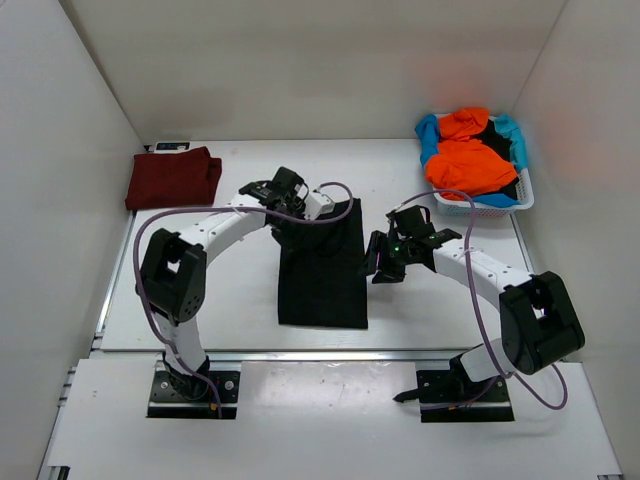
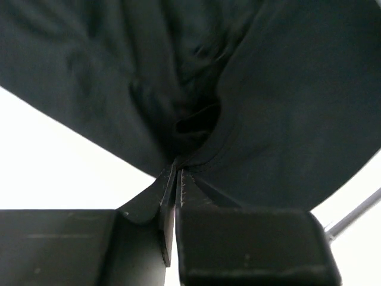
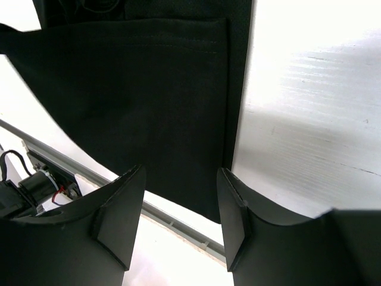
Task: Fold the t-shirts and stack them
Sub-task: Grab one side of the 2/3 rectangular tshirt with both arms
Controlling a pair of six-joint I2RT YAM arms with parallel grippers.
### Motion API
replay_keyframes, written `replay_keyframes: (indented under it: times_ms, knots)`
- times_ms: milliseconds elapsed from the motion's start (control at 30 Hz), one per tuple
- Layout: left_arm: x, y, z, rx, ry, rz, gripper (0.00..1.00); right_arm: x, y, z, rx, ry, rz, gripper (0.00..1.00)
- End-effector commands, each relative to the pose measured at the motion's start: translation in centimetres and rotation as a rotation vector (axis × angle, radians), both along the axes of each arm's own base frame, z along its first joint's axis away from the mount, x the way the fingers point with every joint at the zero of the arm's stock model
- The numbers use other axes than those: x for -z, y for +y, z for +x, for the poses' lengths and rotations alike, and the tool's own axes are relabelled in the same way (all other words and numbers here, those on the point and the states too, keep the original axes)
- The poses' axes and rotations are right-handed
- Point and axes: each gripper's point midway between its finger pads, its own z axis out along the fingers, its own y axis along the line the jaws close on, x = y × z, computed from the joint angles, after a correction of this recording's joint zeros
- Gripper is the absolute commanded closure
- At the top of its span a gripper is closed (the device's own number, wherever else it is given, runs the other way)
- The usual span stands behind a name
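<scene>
Got left jaws clamped on a puckered pinch of the black t-shirt (image 1: 325,285) on its left edge near mid-length. Looks like a thin bite right at the tips, so confirm a catch on both layers before lifting. Got right jaws about half apart, gripping nothing, hovering low just beside the shirt's right edge near mid-length. Reads as the start of the end-over-end fold, with the shirt laid out as a long strip mid-worktop (image 1: 230,300), near hem close to the front edge. Close right jaws on the right edge near mid-length, matching the left. Lift both sides level, only enough to clear, carry toward the near hem, lay down edge on edge. Keep tension even or expect a skewed fold and a dragged strip. Probably stack on the dark red t-shirt (image 1: 172,178), already folded at the far-left corner. Leave the orange t-shirt (image 1: 465,165) and light blue t-shirt (image 1: 428,135) in the basket (image 1: 485,208) far right for later.
</scene>
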Motion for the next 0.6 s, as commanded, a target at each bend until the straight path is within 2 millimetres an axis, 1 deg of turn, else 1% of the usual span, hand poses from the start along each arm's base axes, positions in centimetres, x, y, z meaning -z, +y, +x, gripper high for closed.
replay_keyframes:
  times_ms: [0, 33, 67, 100, 133, 167, 233, 267, 300, 333, 367, 400, 433, 467, 500, 567]
  knots:
    - [-3.3, -2.4, -0.3, 0.109, 0.033, -0.145, 0.86, -1.0, 0.6, 0.5, -0.010, -0.038, 0.029, 0.52]
    - [-3.1, -2.5, -0.3, 0.117, 0.042, -0.149, 0.85, -1.2, 0.7, 0.7, -0.003, -0.042, 0.036, 0.52]
    - [-3.0, -2.5, 0.0, 0.109, 0.045, -0.150, 0.85, -1.1, 0.7, 0.6, -0.009, -0.043, 0.030, 0.51]
    - [-2.6, -2.1, 0.1, 0.096, 0.048, -0.141, 0.84, -1.0, 0.8, 0.4, -0.017, -0.036, 0.028, 0.52]
    - [-1.8, -1.6, 0.7, 0.078, 0.049, -0.122, 0.82, -0.9, 0.7, 0.4, -0.013, -0.034, 0.028, 0.52]
    - [-1.0, -1.3, 0.6, 0.062, 0.067, -0.104, 0.81, -1.0, 0.8, 0.6, -0.012, -0.038, 0.033, 0.52]
    - [0.6, 0.2, 1.4, 0.002, 0.079, -0.037, 0.75, -1.0, 0.9, 0.4, -0.021, -0.032, 0.033, 0.52]
    - [1.1, 0.5, 1.4, -0.015, 0.092, -0.023, 0.74, -0.8, 0.8, 0.7, -0.013, -0.031, 0.023, 0.51]
    - [2.1, 1.2, 1.4, -0.039, 0.101, 0.012, 0.72, -0.9, 0.9, 0.7, -0.013, -0.036, 0.027, 0.52]
    - [2.5, 1.9, 2.0, -0.071, 0.083, 0.045, 0.70, -1.0, 1.0, 0.9, -0.016, -0.043, 0.027, 0.51]
    - [2.8, 2.6, 2.4, -0.097, 0.073, 0.080, 0.65, -1.0, 1.0, 0.9, -0.017, -0.041, 0.026, 0.52]
    - [3.1, 2.9, 2.4, -0.104, 0.069, 0.093, 0.63, -1.1, 1.3, 0.9, -0.029, -0.041, 0.029, 0.51]
    - [3.7, 3.8, 2.4, -0.129, 0.077, 0.127, 0.57, -0.6, 1.2, 0.9, -0.029, -0.031, 0.013, 0.51]
    - [4.0, 4.0, 2.5, -0.142, 0.068, 0.155, 0.50, -0.9, 1.2, 1.3, -0.023, -0.047, 0.003, 0.51]
    - [4.0, 4.2, 2.6, -0.150, 0.063, 0.162, 0.46, -1.3, 1.6, 1.4, -0.030, -0.050, 0.002, 0.51]
    - [4.0, 5.2, 3.0, -0.189, 0.034, 0.211, 0.34, -1.4, 1.5, 2.0, -0.031, -0.069, -0.033, 0.52]
